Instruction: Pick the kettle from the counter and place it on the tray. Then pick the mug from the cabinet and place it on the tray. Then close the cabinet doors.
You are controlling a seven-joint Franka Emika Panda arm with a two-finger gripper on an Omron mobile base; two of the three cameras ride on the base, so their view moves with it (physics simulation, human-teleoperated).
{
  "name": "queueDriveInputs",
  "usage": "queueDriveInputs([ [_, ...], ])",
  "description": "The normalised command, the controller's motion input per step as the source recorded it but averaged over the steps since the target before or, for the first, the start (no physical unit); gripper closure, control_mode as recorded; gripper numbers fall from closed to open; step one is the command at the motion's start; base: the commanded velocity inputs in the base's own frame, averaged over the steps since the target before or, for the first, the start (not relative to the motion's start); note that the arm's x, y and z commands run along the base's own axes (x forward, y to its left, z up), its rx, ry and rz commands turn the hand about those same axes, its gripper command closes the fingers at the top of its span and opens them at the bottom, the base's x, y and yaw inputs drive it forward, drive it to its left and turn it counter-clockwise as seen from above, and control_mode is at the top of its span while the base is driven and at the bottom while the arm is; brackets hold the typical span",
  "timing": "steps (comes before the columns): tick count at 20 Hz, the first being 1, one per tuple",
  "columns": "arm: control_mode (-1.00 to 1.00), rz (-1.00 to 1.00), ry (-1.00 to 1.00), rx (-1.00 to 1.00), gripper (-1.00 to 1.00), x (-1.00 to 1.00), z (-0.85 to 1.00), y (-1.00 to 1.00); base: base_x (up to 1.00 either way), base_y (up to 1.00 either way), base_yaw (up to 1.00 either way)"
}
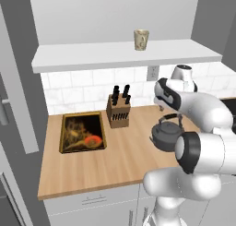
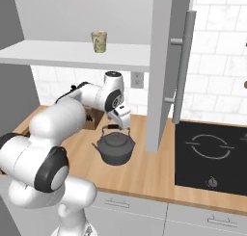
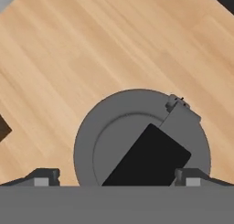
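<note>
The two-finger gripper [image 3: 116, 176] hangs directly over the squat round dark grey kettle [image 2: 115, 148], its small dark fingertips [image 3: 43, 177] spread wide to either side of the kettle's handle. The arched handle with its black middle [image 3: 147, 157] runs between the tips, and neither tip touches it. From the right base view the white hand [image 2: 121, 115] sits just above the top of the handle, apart from it or barely so; I cannot tell which.

The kettle stands upright on the long light wooden butcher-block counter [image 1: 115, 163], towards its right part, near the black cooktop [image 2: 212, 158] set into the worktop.

Further left, well apart from the kettle, lies the shallow rectangular tray with a tan wooden rim [image 1: 63, 133], dark inside with an orange-red and yellow pattern. Just beside it, against the white tiled wall, stands a wooden knife block with black handles [image 1: 118, 110].

Above, the small beige speckled mug [image 1: 141, 39] stands upright on the white shelf-like base of the light grey wall cabinet [image 1: 92, 56]. A flat light grey cabinet door with a slim metal bar handle [image 2: 164, 71] stands swung open.
</note>
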Motion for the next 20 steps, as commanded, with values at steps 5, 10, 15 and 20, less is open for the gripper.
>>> queueDriveInputs([
  [5, -1.0, -0.11, 0.06, 0.0, -1.0, 0.0, -0.26, 0.0, 0.0, 0.0, 0.0],
  [10, -1.0, -0.1, 0.02, 0.0, -1.0, -0.14, -0.29, 0.0, 0.0, 0.0, 0.0],
  [15, -1.0, -0.09, 0.0, 0.0, -1.0, -0.29, -0.27, 0.0, 0.0, 0.0, 0.0],
  [20, -1.0, -0.06, 0.0, 0.0, -1.0, -0.15, -0.11, 0.0, 0.0, 0.0, 0.0],
])
